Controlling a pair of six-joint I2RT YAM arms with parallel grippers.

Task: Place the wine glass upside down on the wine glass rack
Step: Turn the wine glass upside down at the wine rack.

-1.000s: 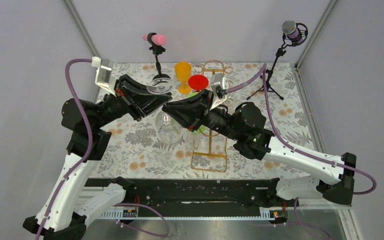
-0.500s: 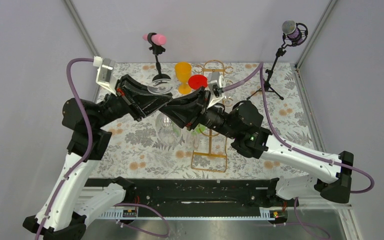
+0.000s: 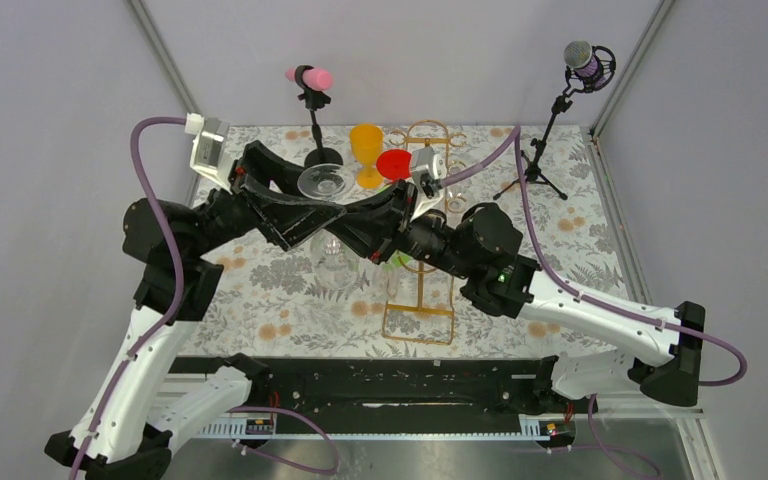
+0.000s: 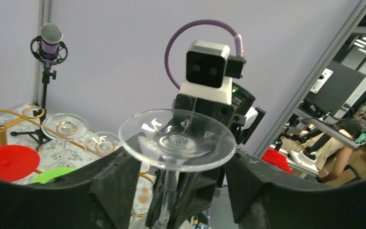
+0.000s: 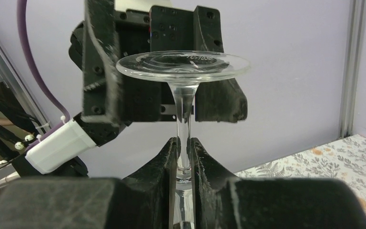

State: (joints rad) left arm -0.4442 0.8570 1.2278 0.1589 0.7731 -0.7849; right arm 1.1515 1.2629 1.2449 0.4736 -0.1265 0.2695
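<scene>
**Glass hangs foot-up in the right gripper, rack to its right**

We see the wine glass (image 3: 323,182) upside down in mid-air above the table (image 3: 260,290). Its flat foot is on top, its bowl hangs below, and its long axis is close to vertical. The right gripper (image 5: 184,152) has its fingers clamped on the stem, a little under the foot, so the glass hangs from that grip alone.

The left gripper (image 4: 178,164) meets it from the opposite side. Its fingers stand well apart, one on each side of the stem just under the foot. In its wrist view they do not appear to press on the glass, though the foot's rim overlaps their tips.

The wine glass rack (image 3: 420,295) stands on the right arm's side of the glass, near it but apart, with its arched top farther back on the table. We judge the right arm to be both the holder and the nearer one, so the carry to the rack is its job.

The move turns on that sideways offset. The stem has to travel toward the rack upright, with the foot kept level, to reach a hook. Because the left fingers flank the stem, we think they need to draw back first or the foot may catch on them. We cannot tell from here which hooks are free.
</scene>
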